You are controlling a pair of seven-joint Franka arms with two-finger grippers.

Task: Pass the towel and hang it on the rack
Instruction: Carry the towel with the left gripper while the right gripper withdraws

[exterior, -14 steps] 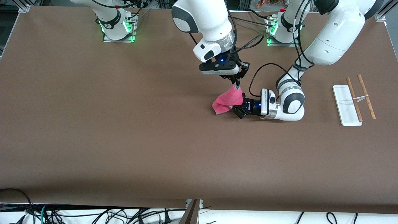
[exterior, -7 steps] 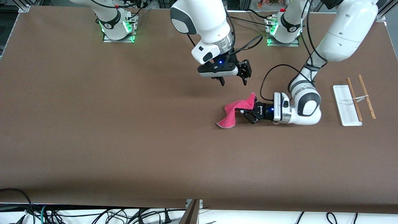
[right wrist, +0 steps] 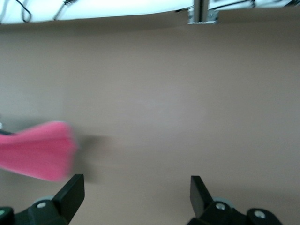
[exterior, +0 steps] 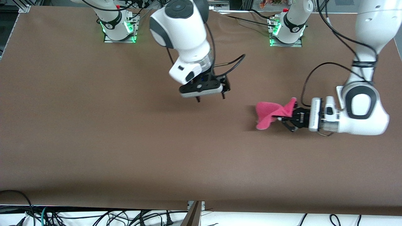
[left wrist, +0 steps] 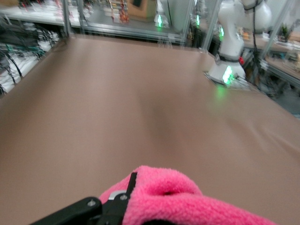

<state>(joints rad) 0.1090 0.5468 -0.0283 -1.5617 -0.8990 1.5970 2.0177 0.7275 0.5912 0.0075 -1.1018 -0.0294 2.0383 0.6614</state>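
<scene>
Between the pads of the left gripper (exterior: 284,118), pinched at one bunched corner: the towel (exterior: 268,114), carried well above the table (exterior: 94,131) toward the left arm's end, the rest drooping in a loose fold. Same pinch in the left wrist view, pink fleece (left wrist: 187,199) bulging over a black finger (left wrist: 75,213). Soft, light and floppy by the look of it, likely to sag and swing, unlikely to slip from a firm pinch; best held at a corner or along the edge so the body can fall over the rods. Farther out, only a white sliver of the rack (exterior: 338,91) peeping above the left wrist, rods hidden by the arm. Up over the middle of the table, clear of the cloth, the right gripper (exterior: 211,98), fingers spread wide and holding nothing, the gap plain in the right wrist view (right wrist: 136,197), with the towel (right wrist: 37,152) off to one side. Handover apparently done; hanging not yet.
</scene>
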